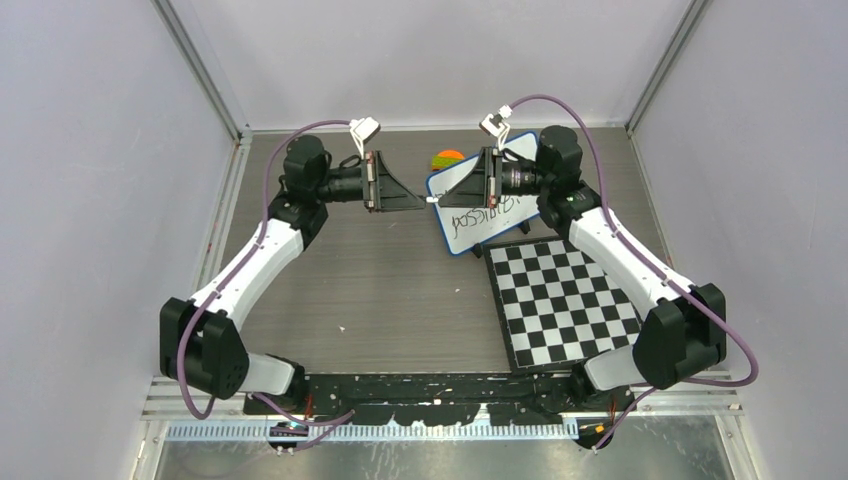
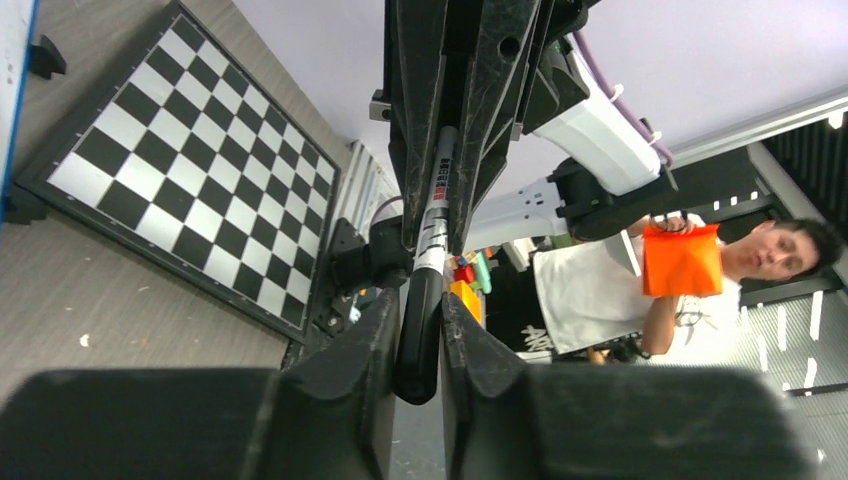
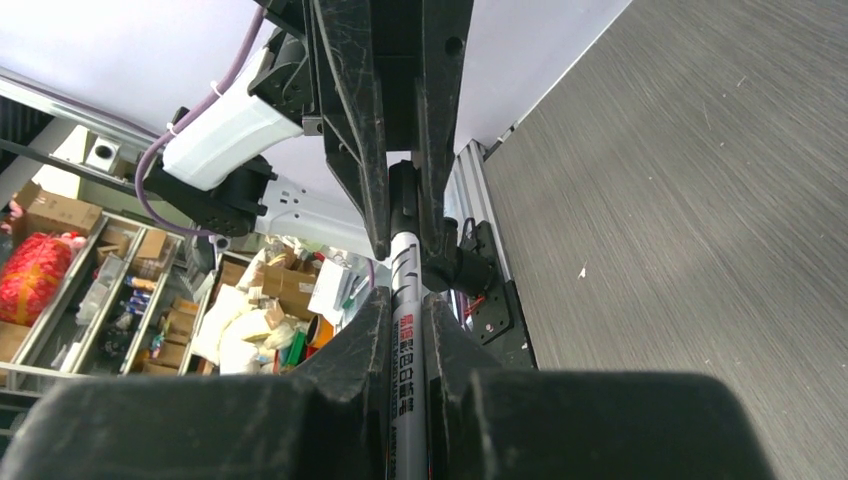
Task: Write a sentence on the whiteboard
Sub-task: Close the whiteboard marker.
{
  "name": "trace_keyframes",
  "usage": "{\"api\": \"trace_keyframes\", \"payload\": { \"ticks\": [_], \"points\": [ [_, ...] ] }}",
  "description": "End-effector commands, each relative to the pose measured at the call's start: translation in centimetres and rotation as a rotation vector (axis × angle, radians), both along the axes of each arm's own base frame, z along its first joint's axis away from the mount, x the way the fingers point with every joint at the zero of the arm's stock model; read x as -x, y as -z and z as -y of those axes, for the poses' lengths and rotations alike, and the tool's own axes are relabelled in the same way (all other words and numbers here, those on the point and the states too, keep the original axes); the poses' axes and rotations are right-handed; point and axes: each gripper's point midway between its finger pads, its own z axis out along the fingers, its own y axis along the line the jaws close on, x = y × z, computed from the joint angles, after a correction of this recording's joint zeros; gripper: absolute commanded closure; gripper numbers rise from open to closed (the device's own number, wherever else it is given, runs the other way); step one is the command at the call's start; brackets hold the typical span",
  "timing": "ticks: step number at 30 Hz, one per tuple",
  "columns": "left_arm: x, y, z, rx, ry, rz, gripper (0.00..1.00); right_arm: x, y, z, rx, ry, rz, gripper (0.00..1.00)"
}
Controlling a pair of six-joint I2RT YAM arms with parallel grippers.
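Observation:
The whiteboard (image 1: 470, 232) lies tilted at the back of the table, mostly under my right gripper; its blue rim shows in the left wrist view (image 2: 10, 100). One line of the black sentence (image 1: 487, 214) shows, and the rest is hidden by the gripper. My two grippers face each other above the board's left edge with a marker (image 1: 433, 201) held level between them. My left gripper (image 1: 420, 203) (image 2: 420, 300) is shut on the marker's black cap (image 2: 420, 345). My right gripper (image 1: 446, 200) (image 3: 405, 300) is shut on the marker's printed silver barrel (image 3: 407, 370). The cap looks joined to the barrel.
A black-and-white checkered board (image 1: 562, 300) (image 2: 190, 170) lies to the right of the whiteboard, near my right arm. A small orange and green object (image 1: 447, 158) sits at the back behind the grippers. Grey walls close the sides and back.

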Motion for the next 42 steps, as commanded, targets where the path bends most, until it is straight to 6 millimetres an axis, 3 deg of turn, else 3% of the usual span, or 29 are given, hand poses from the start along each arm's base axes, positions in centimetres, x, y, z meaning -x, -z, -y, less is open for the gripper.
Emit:
{"api": "trace_keyframes", "payload": {
  "ticks": [1, 5, 11, 23, 31, 32, 36, 42],
  "points": [
    [0.9, -1.4, 0.1, 0.042, 0.045, 0.064, 0.84, 1.0, -2.8, 0.1, -0.028, -0.009, 0.093, 1.0],
    [1.4, -1.0, 0.6, 0.046, 0.064, 0.07, 1.0, 1.1, -2.8, -0.1, -0.033, -0.01, 0.078, 1.0],
    [3.0, -1.2, 2.3, 0.054, 0.143, 0.107, 1.0, 1.8, -2.3, -1.2, -0.033, -0.042, 0.042, 1.0],
    [3.2, -1.3, 3.8, 0.054, 0.193, 0.166, 1.0, 3.6, -1.6, -3.5, -0.036, -0.131, -0.053, 1.0],
    [2.1, 2.7, 1.6, -0.252, 0.07, 0.373, 1.0, 2.7, -1.2, -2.8, 0.003, -0.089, -0.069, 1.0],
    [2.2, 2.9, 1.1, -0.291, 0.057, 0.396, 0.97, 2.4, -1.1, -2.5, 0.007, -0.077, -0.071, 1.0],
    [1.4, 3.7, -1.6, -0.495, 0.017, 0.547, 0.51, 1.5, -0.8, -1.3, 0.033, -0.031, -0.068, 1.0],
    [1.7, 3.2, -4.9, -0.675, 0.065, 0.741, 0.36, 1.6, 1.8, -0.2, 0.127, 0.001, -0.08, 1.0]
  ]
}}
